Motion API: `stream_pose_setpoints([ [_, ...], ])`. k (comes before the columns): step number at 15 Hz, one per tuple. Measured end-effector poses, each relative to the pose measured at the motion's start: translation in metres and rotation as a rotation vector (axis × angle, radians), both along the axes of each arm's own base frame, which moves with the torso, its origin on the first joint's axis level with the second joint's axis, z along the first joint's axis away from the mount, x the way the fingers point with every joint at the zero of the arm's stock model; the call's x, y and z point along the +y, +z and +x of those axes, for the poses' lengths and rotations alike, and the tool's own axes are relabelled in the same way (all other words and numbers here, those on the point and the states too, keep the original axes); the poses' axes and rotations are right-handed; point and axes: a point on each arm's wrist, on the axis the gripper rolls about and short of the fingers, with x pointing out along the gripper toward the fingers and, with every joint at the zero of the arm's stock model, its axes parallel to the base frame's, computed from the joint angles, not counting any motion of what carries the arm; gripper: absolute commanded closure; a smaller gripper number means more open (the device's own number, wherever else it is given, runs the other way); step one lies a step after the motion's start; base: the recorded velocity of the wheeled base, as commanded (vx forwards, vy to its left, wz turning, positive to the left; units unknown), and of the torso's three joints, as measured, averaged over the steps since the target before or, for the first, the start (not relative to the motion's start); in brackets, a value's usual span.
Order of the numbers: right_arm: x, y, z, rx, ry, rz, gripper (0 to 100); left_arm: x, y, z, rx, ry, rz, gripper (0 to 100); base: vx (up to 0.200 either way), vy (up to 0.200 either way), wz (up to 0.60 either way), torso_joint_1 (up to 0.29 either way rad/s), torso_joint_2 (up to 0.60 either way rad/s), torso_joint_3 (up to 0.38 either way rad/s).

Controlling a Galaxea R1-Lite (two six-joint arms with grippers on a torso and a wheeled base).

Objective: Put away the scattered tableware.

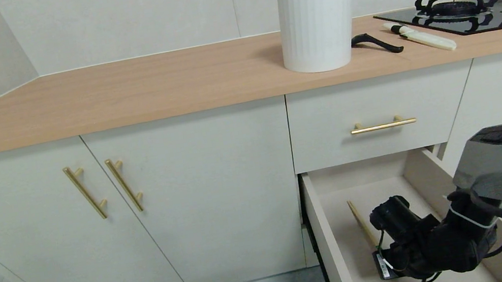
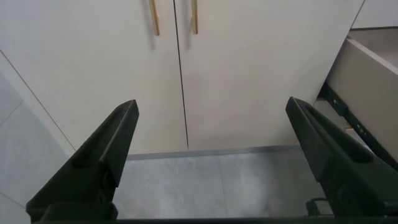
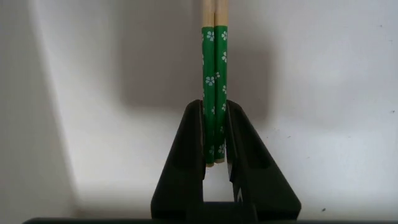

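A pair of wooden chopsticks [image 3: 214, 50] with green flowered ends is clamped between my right gripper's [image 3: 214, 112] fingers. In the head view this right gripper [image 1: 378, 235] sits low inside the open lower drawer [image 1: 323, 234], and the chopsticks [image 1: 360, 221] slant over the drawer floor. On the countertop lie a black-handled utensil [image 1: 378, 43] and a cream knife [image 1: 420, 36], just right of a tall white ribbed container [image 1: 317, 11]. My left gripper [image 2: 211, 107] hangs open and empty before the cabinet doors [image 2: 180, 68], above the floor.
A closed drawer with a gold handle [image 1: 383, 125] sits directly above the open one. A black gas hob [image 1: 460, 12] occupies the counter's far right. Two cabinet doors with gold handles [image 1: 104, 188] stand shut to the left. The open drawer's side [image 2: 367, 74] juts out near the left gripper.
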Motion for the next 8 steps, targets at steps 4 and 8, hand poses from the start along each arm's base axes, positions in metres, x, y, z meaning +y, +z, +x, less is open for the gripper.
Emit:
stream_pose_setpoints([
  [4, 0.0005, -0.0067, 0.0013, -0.004, -0.003, -0.005, 0, 0.0, 0.0, 0.0, 0.0, 0.0, 0.0, 0, 0.0, 0.0, 0.0, 0.0, 0.0, 0.0],
  [8, 0.0006, -0.0077, 0.0015, -0.004, -0.003, -0.005, 0, 0.0, 0.0, 0.0, 0.0, 0.0, 0.0, 0, 0.0, 0.0, 0.0, 0.0, 0.0, 0.0],
])
